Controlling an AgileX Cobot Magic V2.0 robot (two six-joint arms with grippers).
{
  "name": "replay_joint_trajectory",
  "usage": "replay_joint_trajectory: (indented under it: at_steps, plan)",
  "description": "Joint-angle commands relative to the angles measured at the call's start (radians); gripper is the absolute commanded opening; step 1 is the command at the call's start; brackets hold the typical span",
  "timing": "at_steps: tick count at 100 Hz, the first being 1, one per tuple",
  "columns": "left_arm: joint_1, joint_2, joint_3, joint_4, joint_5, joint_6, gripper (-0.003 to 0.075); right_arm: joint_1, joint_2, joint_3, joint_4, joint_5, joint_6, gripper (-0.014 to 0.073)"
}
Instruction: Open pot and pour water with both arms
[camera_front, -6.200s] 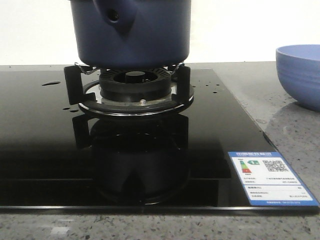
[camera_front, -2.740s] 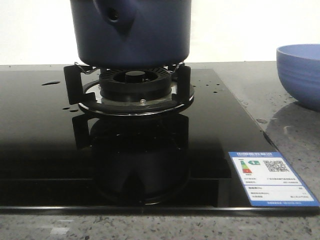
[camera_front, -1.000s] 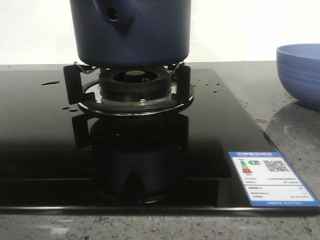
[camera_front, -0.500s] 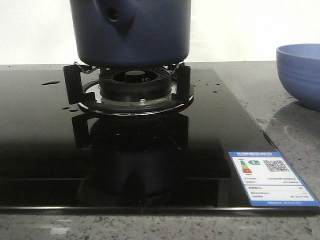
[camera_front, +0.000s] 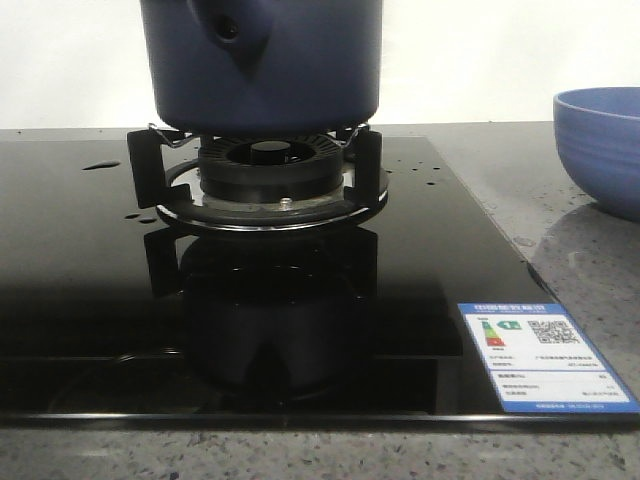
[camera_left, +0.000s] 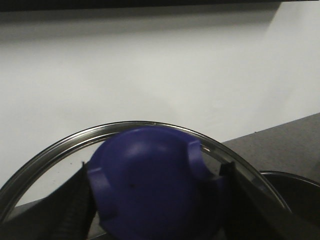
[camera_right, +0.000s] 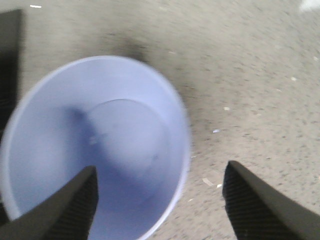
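The dark navy pot (camera_front: 270, 70) stands on the gas burner (camera_front: 265, 165), its handle stub (camera_front: 232, 30) facing me; its top is cut off in the front view. In the left wrist view my left gripper (camera_left: 155, 200) is shut on the lid's blue knob (camera_left: 150, 185), and the lid's steel rim (camera_left: 60, 145) arcs around the knob with the white wall behind it. My right gripper (camera_right: 161, 170) is open above the light blue bowl (camera_right: 95, 145), one finger over the bowl's inside and the other over the counter. Water shows only as small drops (camera_front: 100, 166) on the black hob and a few wet spots on the counter.
The black glass hob (camera_front: 80, 260) fills the middle, with an energy label (camera_front: 540, 350) at its front right corner. The light blue bowl (camera_front: 600, 150) sits on the speckled grey counter (camera_front: 560, 250) to the right. A dark curved rim (camera_left: 295, 190) shows beside the lid.
The pot, the bowl and the drops stand the same in the front view. Only faint reflections in the hob's glass near the front edge have shifted.
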Motion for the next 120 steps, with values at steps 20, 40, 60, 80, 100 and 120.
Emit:
replay_joint_trajectory:
  at_steps: [20,40,60,80,100,120]
  plan:
    - [0.02,-0.044,-0.041,-0.048,-0.039,0.0,0.0375,-0.014,0.173,-0.044,0.003,-0.013,0.0,0.0403]
    - [0.02,-0.044,-0.041,-0.048,-0.041,0.0,0.0375,-0.014,0.224,-0.044,0.005,-0.03,-0.006,0.0121]
    - [0.02,-0.044,-0.041,-0.048,-0.053,0.0,0.0375,-0.014,0.229,-0.049,0.01,-0.028,-0.018,-0.0075]
    - [0.02,-0.042,-0.041,-0.044,-0.085,0.0,0.0375,-0.012,0.229,-0.129,0.116,0.037,-0.074,-0.0074]
    - [0.02,-0.038,-0.041,-0.044,-0.113,0.0,0.0375,0.041,0.23,-0.277,0.134,0.115,-0.076,-0.0055]
    - [0.02,-0.038,-0.041,-0.044,-0.148,0.0,0.0375,0.126,0.246,-0.447,0.134,0.149,-0.076,-0.0055]
